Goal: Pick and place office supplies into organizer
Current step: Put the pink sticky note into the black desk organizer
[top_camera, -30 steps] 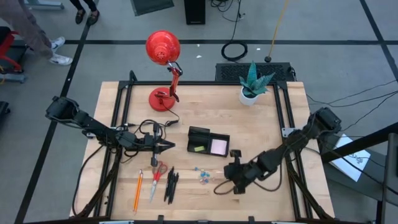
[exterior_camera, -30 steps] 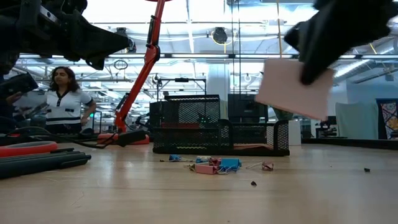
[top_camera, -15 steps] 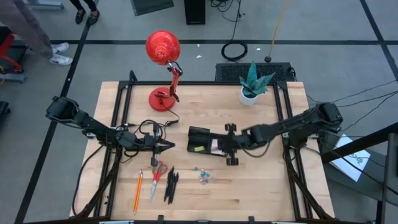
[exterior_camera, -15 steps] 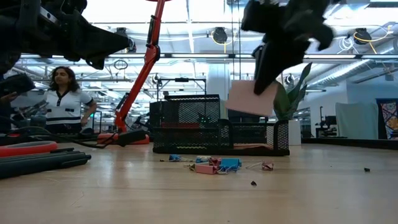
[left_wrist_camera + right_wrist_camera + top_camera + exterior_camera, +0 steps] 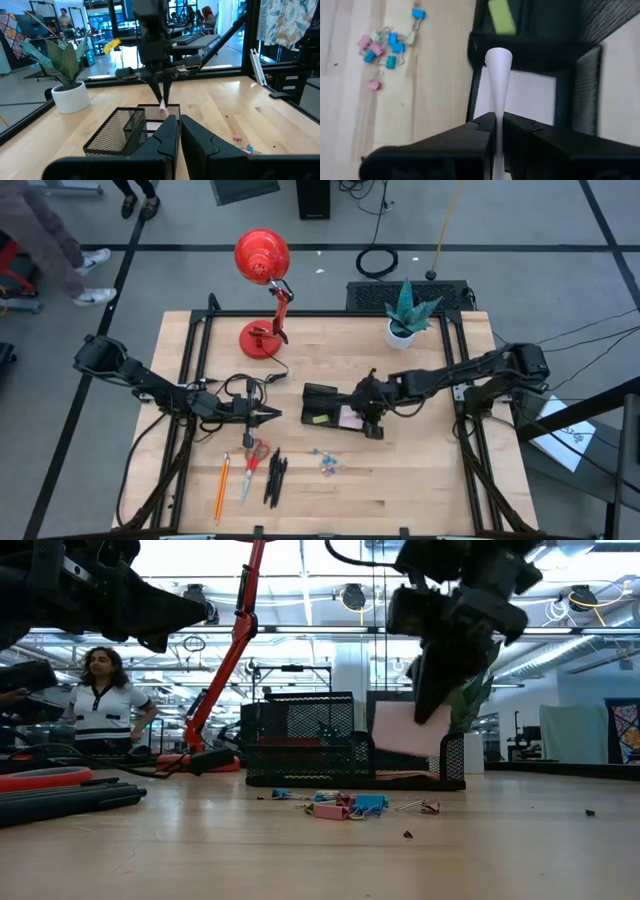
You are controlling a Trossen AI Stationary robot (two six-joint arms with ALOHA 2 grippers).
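The black mesh organizer [image 5: 322,394] [image 5: 300,750] stands mid-table. A yellow-green piece [image 5: 501,16] lies in one compartment and a pale pad [image 5: 522,95] in another. My right gripper [image 5: 371,420] [image 5: 426,708] hovers over the organizer's right part, shut on a pale square sheet [image 5: 410,730]. My left gripper [image 5: 272,415] [image 5: 175,134] waits level and shut, holding nothing, left of the organizer. Two orange pencils [image 5: 221,485], red-handled scissors [image 5: 251,465], black pens [image 5: 273,478] and small clips [image 5: 326,461] lie on the near half of the table. My right gripper pinches the pale sheet between its two fingers at the sheet's upper edge [image 5: 495,116]. The fingers slant down from the table's right. The sheet hangs tilted below them over the organizer. I cannot tell whether its lower edge [image 5: 400,750] touches the organizer.
A red desk lamp [image 5: 262,260] stands at the far left of the table, its cable running toward my left gripper. A white plant pot [image 5: 403,332] stands at the far right. A person [image 5: 105,700] stands beyond the table. Bare wood lies near and right of the clips.
My right gripper has swung from the near right of the table toward the far side, rolling as it went. It has carried the pale sheet to a spot over the organizer, and the sheet now hangs lower, in front of the organizer's mesh.
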